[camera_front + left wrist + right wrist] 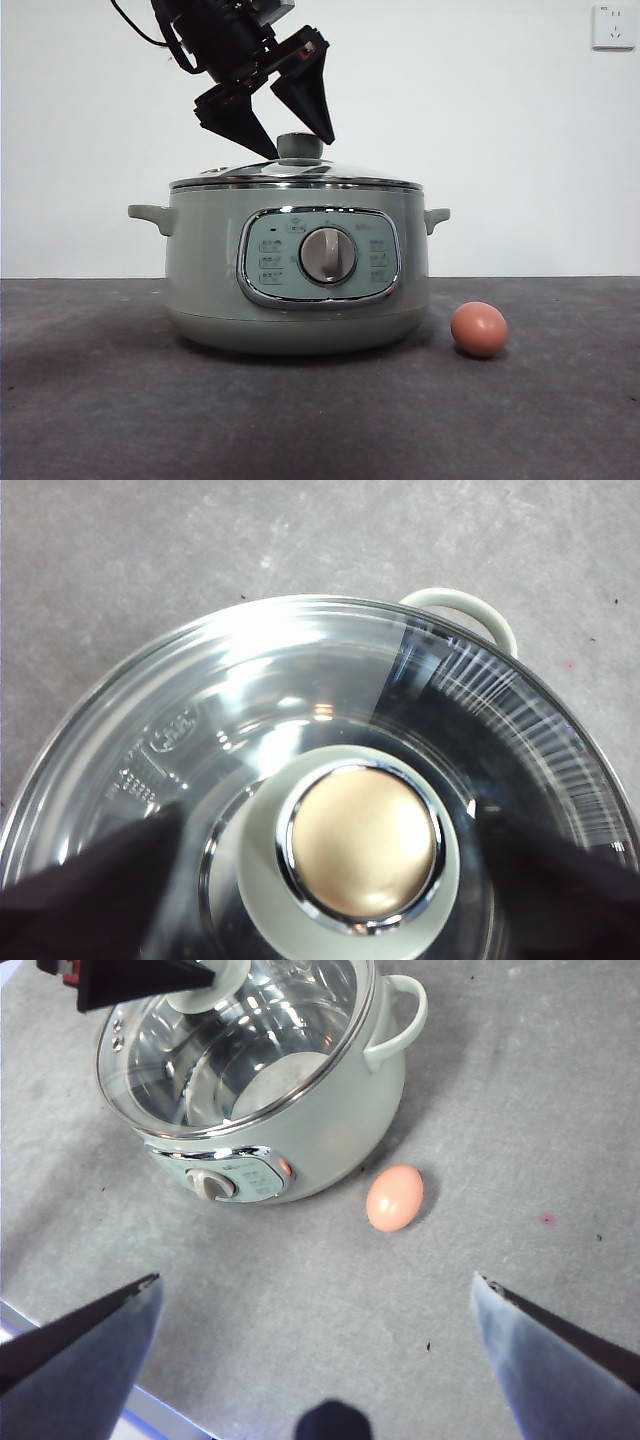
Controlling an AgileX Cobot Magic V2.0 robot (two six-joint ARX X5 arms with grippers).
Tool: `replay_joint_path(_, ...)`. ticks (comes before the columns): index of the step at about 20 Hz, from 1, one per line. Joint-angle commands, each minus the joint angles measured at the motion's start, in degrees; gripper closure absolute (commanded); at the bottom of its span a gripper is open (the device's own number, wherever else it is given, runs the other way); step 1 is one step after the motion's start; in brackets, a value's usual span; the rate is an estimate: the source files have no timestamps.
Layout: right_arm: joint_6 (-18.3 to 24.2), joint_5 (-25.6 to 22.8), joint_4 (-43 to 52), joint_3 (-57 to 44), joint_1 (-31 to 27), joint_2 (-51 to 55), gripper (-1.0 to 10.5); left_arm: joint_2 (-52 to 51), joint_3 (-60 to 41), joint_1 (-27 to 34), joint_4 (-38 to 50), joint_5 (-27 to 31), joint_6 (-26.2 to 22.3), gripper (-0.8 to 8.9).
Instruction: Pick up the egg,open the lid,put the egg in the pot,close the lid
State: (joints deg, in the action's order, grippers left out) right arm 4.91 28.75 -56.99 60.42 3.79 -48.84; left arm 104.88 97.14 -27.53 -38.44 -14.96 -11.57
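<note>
One egg. One pot, with two side handles, one dial and one control panel. One lid, with one knob. Two grippers: left gripper, two black jaws; right gripper, two jaws likewise. One bench. One wall socket, at 1 o'clock from the pot in the front view.
</note>
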Motion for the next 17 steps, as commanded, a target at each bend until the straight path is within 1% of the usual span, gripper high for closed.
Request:
replay_joint_path(1, -0.4, 0.2, 0.7, 0.1, 0.0, -0.5, 3.8, 0.6, 0.1, -0.3, -0.9, -0.3, -0.5, 5.01)
replay_joint_path(2, -0.4, 0.2, 0.6, 0.1, 0.0, -0.5, 3.8, 0.6, 0.1, -0.3, -1.2, -0.5, -0.5, 5.54)
replay_joint_path(3, -0.4, 0.2, 0.7, 0.1, 0.0, -0.6, 3.8, 0.6, 0.1, -0.3, -1.2, -0.5, -0.5, 5.77)
replay_joint_path(5, -0.4, 0.2, 0.7, 0.1, 0.0, -0.8, 3.8, 0.6, 0.1, -0.3, -1.2, -0.4, -0.4, 5.93)
replay_joint_path(8, -0.4, 0.2, 0.6, 0.1, 0.0, -0.9, 3.8, 0.6, 0.1, -0.3, -1.3, -0.5, -0.4, 6.89)
replay_joint_path(11, -0.4, 0.2, 0.6, 0.1, 0.0, -0.9, 3.8, 0.6, 0.1, -0.3, -1.3, -0.5, -0.4, 8.25)
replay_joint_path(15, -0.4, 0.2, 0.6, 0.1, 0.0, -0.9, 3.8, 0.5, 0.3, -0.3, -1.3, -0.6, -0.4, 8.21)
replay_joint_path(17, -0.4, 0.2, 0.6, 0.1, 0.0, -0.9, 3.8, 0.4, 1.2, -0.3, -1.4, -1.6, -0.4, 8.21)
